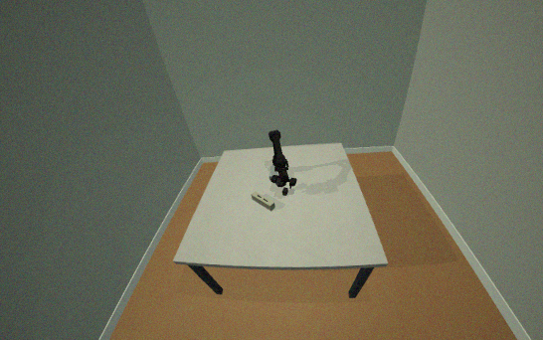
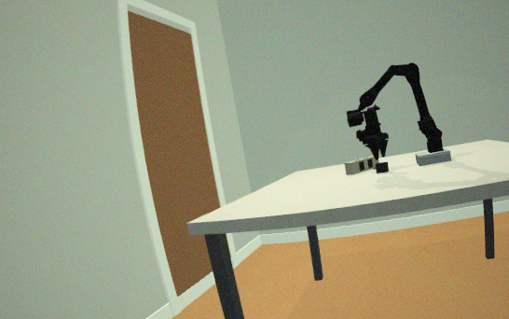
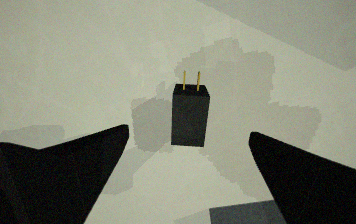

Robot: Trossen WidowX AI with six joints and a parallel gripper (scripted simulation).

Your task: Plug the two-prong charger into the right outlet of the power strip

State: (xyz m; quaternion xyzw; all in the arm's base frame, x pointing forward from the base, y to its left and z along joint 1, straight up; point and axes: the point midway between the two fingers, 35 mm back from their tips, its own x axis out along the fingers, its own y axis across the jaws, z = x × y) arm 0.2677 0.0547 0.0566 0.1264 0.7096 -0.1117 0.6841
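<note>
Grey matte walls, an orange-brown floor, a brown door panel in a pale frame at one side. In the middle, a pale flat worktop on dark square legs, smooth and unmarked apart from soft shadows cast by the arm.

On the worktop, near its far edge, a black jointed arm bolted to a small grey base plate, arched up and over so that the wrist points straight down. Probably posed that way to bring the fingers vertically over the plug for a top grasp.

Next, the power strip: a cream, boxy bar lying flat, dark outlet openings on its upper face, too small here to make out the shutter. Flat on its back, so any insertion likely has to come straight down.

Just beside it, apart and not touching, the charger: a small matte black block, sharp-edged, with two thin brass-yellow prongs sticking out of one end. Lying on its side, prongs parallel to the surface and pointing away from the arm's base, so likely in need of turning before meeting an outlet.

Gripper hanging above the charger, spread almost fully wide, nothing held. Dark wedge-shaped fingers flanking the block on either side, well clear of it, lined up to close across its flat long faces.
</note>
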